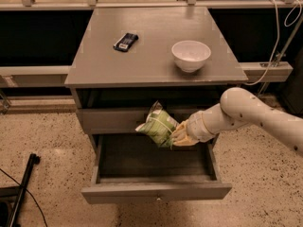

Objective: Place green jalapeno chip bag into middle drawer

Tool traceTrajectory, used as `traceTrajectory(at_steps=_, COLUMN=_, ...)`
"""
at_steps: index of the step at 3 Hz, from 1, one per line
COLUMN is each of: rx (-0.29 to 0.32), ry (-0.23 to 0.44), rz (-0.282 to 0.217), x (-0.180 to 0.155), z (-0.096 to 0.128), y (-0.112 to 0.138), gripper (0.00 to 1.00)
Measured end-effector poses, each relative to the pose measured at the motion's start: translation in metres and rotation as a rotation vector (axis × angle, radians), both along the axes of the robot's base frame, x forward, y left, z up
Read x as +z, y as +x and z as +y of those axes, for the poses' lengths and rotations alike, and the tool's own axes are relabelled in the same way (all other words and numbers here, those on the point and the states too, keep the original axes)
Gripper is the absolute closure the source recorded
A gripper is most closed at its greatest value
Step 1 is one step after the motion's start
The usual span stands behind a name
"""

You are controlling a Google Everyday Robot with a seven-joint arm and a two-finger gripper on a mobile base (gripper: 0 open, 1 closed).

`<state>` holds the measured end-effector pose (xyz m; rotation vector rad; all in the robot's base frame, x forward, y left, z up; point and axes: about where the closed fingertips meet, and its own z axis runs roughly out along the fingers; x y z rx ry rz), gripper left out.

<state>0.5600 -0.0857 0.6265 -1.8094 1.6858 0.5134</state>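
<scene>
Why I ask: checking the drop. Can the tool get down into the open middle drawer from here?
Probably yes. The tool, gripping the green jalapeno chip bag, hangs right above the middle drawer, which stands pulled out with its top open beneath it.

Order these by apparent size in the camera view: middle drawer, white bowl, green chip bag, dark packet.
1. middle drawer
2. white bowl and green jalapeno chip bag: they look alike, so unranked; the gripper holds the bag over the open drawer, perhaps nearer the camera.
3. dark packet
</scene>
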Motion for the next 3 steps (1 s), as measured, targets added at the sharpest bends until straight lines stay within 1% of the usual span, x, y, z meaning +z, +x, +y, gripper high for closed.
traceTrajectory(at_steps=1, rx=0.005, ry=0.001, rz=-0.005, x=-0.003, z=0.000, y=0.000, gripper=1.00)
traceTrajectory(at_steps=2, rx=0.015, ry=0.008, rz=-0.053, x=-0.024, z=-0.009, y=0.004, gripper=1.00)
traceTrajectory(at_steps=3, rx=0.016, ry=0.026, rz=-0.091, x=-0.052, z=-0.030, y=0.003, gripper=1.00)
